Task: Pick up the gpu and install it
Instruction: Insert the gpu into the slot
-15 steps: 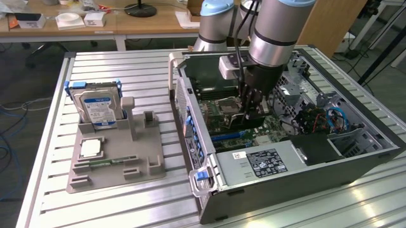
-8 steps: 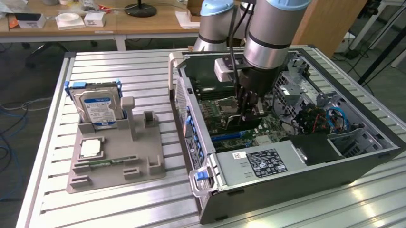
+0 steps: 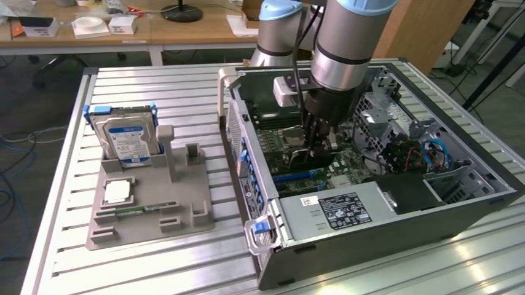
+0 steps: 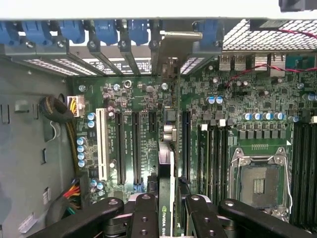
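The gpu point(image 4: 167, 168) is seen edge-on in the wrist view, a thin card with its grey metal strip point(image 4: 174, 43) up against the case's rear slot openings. It stands upright over the motherboard's expansion slots point(image 4: 136, 148). My gripper point(image 4: 166, 206) is shut on its upper edge, with black fingers point(image 4: 144, 214) on both sides. In the exterior view my gripper point(image 3: 316, 147) reaches down into the open computer case point(image 3: 271, 233), and the dark gpu point(image 3: 305, 165) is low against the motherboard point(image 3: 345, 163).
The CPU socket point(image 4: 260, 181) and memory slots point(image 4: 213, 153) lie beside the card. Blue slot latches point(image 4: 106, 30) line the case's rear. On the exterior view's left, a grey fixture point(image 3: 152, 209) holds a hard drive point(image 3: 127, 138) and a small silver chip point(image 3: 117, 192).
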{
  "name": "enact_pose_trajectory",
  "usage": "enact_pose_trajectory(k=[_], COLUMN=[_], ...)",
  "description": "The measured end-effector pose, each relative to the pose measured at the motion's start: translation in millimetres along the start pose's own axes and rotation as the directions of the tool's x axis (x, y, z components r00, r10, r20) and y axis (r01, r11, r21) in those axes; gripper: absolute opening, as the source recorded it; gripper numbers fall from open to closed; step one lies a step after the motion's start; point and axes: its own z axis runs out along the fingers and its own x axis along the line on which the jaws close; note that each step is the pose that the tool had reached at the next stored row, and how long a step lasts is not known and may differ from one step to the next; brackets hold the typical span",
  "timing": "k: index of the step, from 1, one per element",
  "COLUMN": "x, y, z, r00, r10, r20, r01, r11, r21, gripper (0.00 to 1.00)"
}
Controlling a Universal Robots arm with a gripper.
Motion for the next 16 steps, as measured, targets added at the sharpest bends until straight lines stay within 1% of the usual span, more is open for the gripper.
enact_pose_trajectory(k=[16], x=[0.1], y=[0.2], z=[4.5], r00=[1.0000], r10=[0.000], r20=[-0.0002], r01=[0.000], r11=[1.0000], r21=[-0.0001], gripper=[0.26])
